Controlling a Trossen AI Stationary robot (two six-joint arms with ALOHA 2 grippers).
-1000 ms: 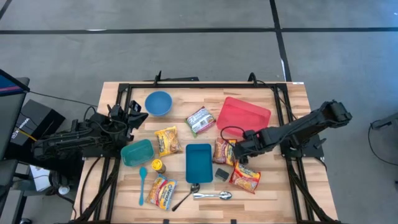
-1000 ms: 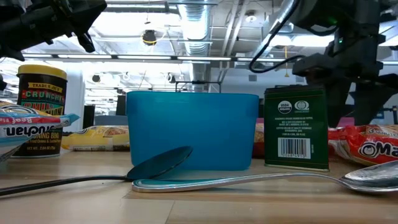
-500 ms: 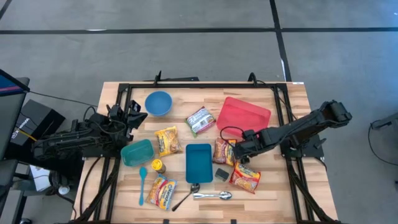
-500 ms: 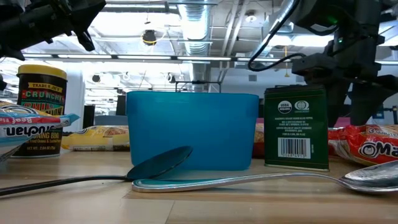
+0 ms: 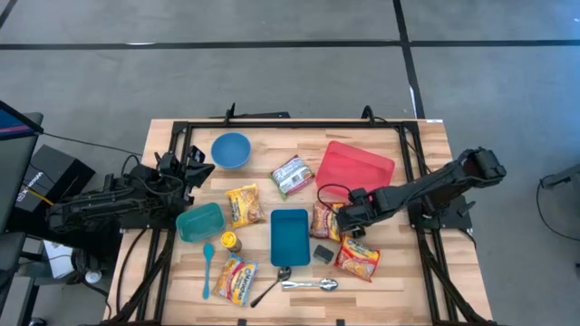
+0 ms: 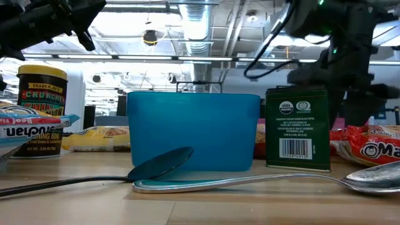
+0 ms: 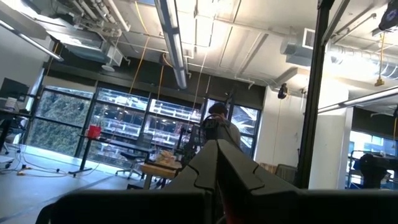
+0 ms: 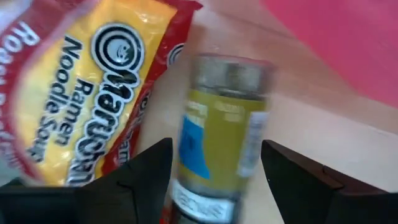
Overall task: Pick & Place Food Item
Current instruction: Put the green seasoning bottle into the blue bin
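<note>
The left gripper (image 5: 186,172) rests at the table's (image 5: 426,172) left edge, near the blue bowl (image 5: 230,149); its jaws are shut and hold nothing, and in its wrist view the 2 fingers (image 7: 227,168) meet and point up into the room. Below it sit a teal tub (image 5: 199,221), a small jar (image 5: 230,242) and a teal spoon (image 5: 207,269). A yellow packet (image 5: 242,205) lies right of the tub, and another packet (image 5: 236,279) lies near the front edge. In the middle stand a green-and-white pack (image 5: 292,176) and a blue box (image 5: 290,237), with a dark spoon (image 5: 270,285) and a metal spoon (image 5: 311,284) in front of it. A small dark box (image 5: 323,254) sits just right of the blue box.

The right gripper (image 5: 343,222) hangs low over the ramen packet (image 5: 324,220), between the blue box and the red tray (image 5: 355,168). Its jaws stand part open. In its wrist view a spice jar (image 8: 222,134) lies on its side between the 2 fingers (image 8: 142,174), partly on the ramen packet and beside the red tray; I cannot tell whether the fingers touch it. A second ramen packet (image 5: 359,257) lies nearer the front.
</note>
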